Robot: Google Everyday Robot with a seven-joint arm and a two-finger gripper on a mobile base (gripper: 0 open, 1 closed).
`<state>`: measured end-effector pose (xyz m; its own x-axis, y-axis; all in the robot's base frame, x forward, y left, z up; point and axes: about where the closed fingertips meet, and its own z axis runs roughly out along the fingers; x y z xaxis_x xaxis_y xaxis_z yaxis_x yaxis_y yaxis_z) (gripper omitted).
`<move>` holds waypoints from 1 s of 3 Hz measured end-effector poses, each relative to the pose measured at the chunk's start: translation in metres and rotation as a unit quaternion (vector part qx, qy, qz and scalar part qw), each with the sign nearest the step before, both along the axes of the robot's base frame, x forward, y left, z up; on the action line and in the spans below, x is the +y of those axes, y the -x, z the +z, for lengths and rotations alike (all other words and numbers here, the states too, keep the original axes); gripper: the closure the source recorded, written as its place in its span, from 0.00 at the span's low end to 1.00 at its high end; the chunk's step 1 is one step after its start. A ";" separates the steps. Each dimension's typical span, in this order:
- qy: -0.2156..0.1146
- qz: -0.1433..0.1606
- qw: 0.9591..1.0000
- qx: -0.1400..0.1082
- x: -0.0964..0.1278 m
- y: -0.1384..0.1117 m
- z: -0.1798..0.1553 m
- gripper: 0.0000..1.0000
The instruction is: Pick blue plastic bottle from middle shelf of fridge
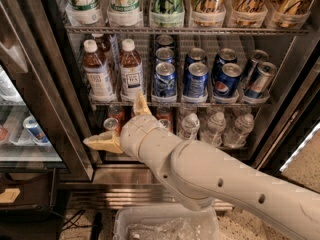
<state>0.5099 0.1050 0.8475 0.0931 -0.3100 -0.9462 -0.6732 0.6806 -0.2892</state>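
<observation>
Gripper (114, 120), fingers spread wide and empty, hangs below the middle shelf (210, 104), with the upright blue plastic bottle (131, 72) just above it

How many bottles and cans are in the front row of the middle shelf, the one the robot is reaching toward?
Bottles: 2
Cans: 4
Total: 6
The tool is open, just under the front edge of that shelf, below the bottles.
</observation>
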 end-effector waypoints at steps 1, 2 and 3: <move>0.031 -0.027 0.999 -0.028 -0.008 -0.012 0.008 0.00; 0.070 -0.058 0.995 -0.046 -0.021 -0.024 0.013 0.00; 0.083 -0.085 0.991 -0.056 -0.035 -0.031 0.018 0.00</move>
<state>0.5413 0.0702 0.8655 0.1272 -0.4806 -0.8676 -0.5098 0.7187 -0.4728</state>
